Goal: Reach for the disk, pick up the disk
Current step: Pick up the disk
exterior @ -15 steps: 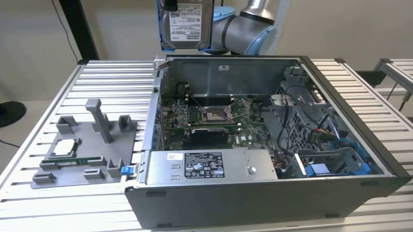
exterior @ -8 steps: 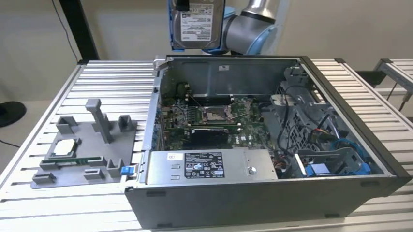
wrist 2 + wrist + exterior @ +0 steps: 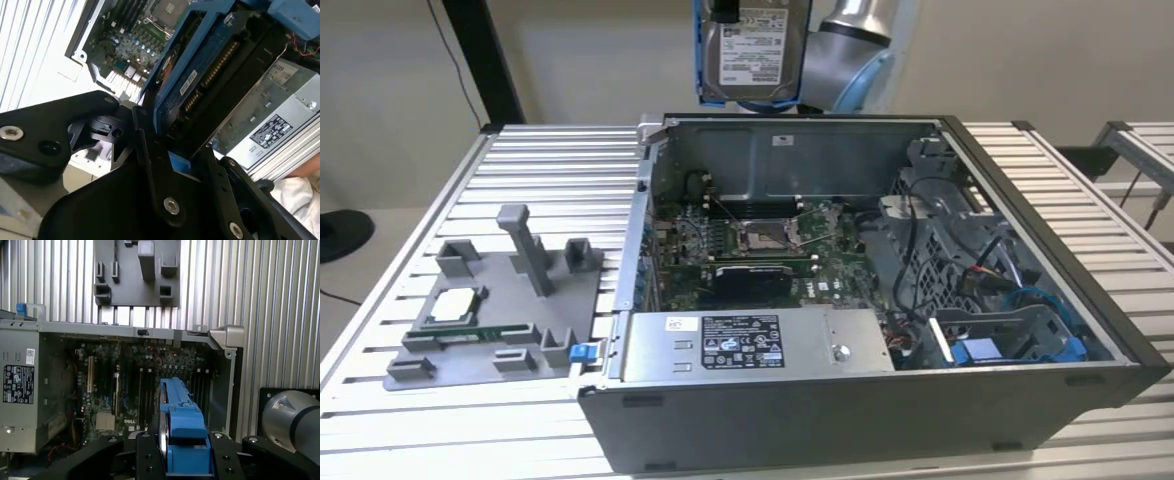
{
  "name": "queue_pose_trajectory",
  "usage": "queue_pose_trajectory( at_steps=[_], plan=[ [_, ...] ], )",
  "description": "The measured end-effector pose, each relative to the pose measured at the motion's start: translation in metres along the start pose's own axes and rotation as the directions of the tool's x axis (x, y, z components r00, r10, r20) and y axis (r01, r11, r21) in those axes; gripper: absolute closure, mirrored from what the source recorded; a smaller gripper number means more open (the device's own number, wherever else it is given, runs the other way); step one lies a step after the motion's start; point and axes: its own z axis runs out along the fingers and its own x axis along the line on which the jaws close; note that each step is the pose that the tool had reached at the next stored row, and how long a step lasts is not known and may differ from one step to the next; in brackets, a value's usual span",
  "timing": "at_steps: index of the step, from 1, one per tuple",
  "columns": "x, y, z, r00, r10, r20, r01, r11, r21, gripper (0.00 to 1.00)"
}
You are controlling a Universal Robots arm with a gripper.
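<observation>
The tool is clamped on the disk, gripping it by its blue rails, and the disk hangs upright in the air above the rear wall of the open computer case on the table. By my judgement, both reach and pick-up are complete: the disk is clear of the case, touching nothing but the tool.

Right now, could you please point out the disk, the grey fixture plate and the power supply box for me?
disk (image 3: 750,50): exterior view, on its white label.
grey fixture plate (image 3: 487,325): exterior view, on its flat base.
power supply box (image 3: 847,335): exterior view, on its bare metal top.
</observation>
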Motion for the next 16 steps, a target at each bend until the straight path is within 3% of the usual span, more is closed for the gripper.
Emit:
queue_pose_trajectory(
  at_steps=[16],
  plan=[
    [0.0015, -0.0530, -0.0012, 1.0000, 0.000, -0.0001, 0.000, 1.0000, -0.0003, 1.00]
  ],
)
